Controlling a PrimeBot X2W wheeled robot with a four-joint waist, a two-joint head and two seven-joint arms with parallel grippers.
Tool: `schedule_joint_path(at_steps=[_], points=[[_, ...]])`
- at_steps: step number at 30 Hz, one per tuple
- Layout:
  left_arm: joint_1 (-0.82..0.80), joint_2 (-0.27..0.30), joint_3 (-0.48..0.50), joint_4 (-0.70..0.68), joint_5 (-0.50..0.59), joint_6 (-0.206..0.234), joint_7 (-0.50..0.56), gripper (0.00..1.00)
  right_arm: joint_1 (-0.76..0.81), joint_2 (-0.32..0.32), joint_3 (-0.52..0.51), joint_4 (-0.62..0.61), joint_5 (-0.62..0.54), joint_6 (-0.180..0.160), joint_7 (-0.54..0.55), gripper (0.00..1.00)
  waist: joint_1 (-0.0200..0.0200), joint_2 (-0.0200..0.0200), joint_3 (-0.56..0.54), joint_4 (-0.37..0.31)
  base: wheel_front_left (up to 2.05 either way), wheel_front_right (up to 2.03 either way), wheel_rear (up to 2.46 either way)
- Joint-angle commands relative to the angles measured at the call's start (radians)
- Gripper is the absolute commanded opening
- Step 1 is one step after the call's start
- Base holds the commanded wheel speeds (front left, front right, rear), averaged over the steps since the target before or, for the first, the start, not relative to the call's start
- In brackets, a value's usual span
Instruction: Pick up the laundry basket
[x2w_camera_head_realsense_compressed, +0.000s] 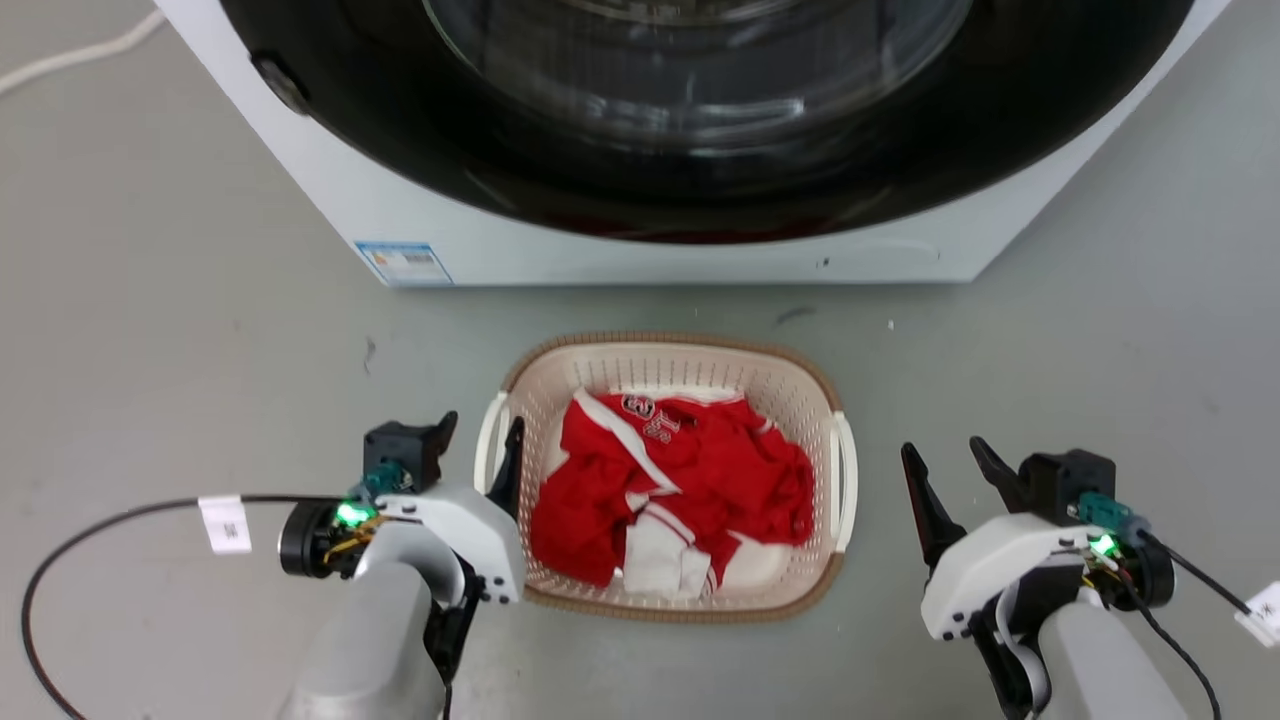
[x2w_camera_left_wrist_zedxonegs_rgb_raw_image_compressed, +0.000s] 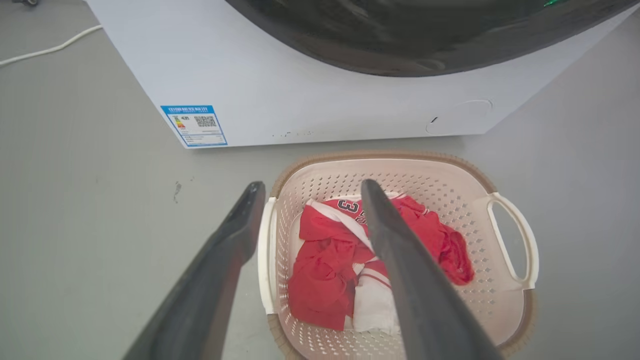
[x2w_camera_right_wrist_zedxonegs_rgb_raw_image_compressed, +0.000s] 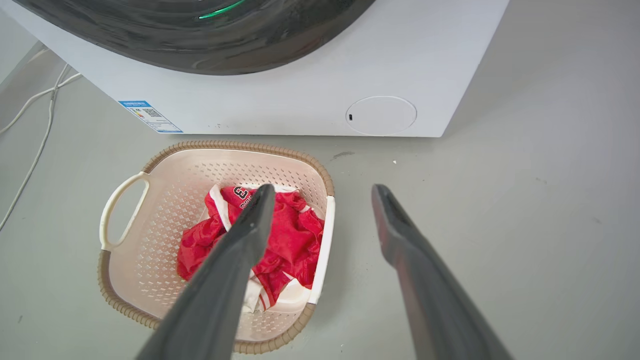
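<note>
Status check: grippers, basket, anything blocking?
Left gripper open, fingers straddling left handle. Right gripper open, apart from right handle. Laundry basket on floor, red clothes inside. Washer close behind; nothing blocks the handles.

We see right end effector (x2w_camera_right_wrist_zedxonegs_rgb_raw_image_compressed: 322, 190) with fingers spread wide: both over floor to the right of laundry basket (x2w_camera_right_wrist_zedxonegs_rgb_raw_image_compressed: 150, 200). Basket near washer (x2w_camera_right_wrist_zedxonegs_rgb_raw_image_compressed: 280, 100).

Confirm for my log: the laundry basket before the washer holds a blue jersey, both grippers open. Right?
Not blue: the jersey is red with white trim, as the head view shows. The laundry basket does sit before the washer, left gripper and right gripper open.
</note>
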Motion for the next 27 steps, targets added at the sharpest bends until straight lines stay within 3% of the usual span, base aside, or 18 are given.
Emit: schedule_joint_path(at_steps=[1, 10, 18, 27], points=[[-0.032, 0.007, 0.0, 0.026, -0.012, -0.006, -0.002, 1.0, -0.033, 0.0, 0.005, 0.027, 0.012, -0.001, -0.008, 1.0, -0.0002, 0.0, 0.082, -0.01, 0.0, 0.0, 0.0], [-0.236, 0.036, -0.028, 0.22, -0.103, -0.023, 0.05, 1.0, -0.263, 0.0, 0.078, 0.268, 0.057, 0.0, -0.012, 1.0, -0.0002, 0.0, 0.293, -0.014, 0.0, 0.0, 0.0], [-0.327, 0.069, -0.101, 0.278, -0.221, -0.024, 0.116, 1.0, -0.421, 0.0, 0.141, 0.453, 0.11, 0.0, -0.003, 1.0, -0.0002, 0.0, 0.41, -0.01, 0.0, 0.0, 0.0], [-0.407, 0.114, -0.165, 0.308, -0.308, -0.024, 0.164, 1.0, -0.559, 0.0, 0.249, 0.556, 0.204, -0.001, 0.019, 1.0, -0.0002, 0.0, 0.505, -0.018, 0.0, 0.0, 0.0]])
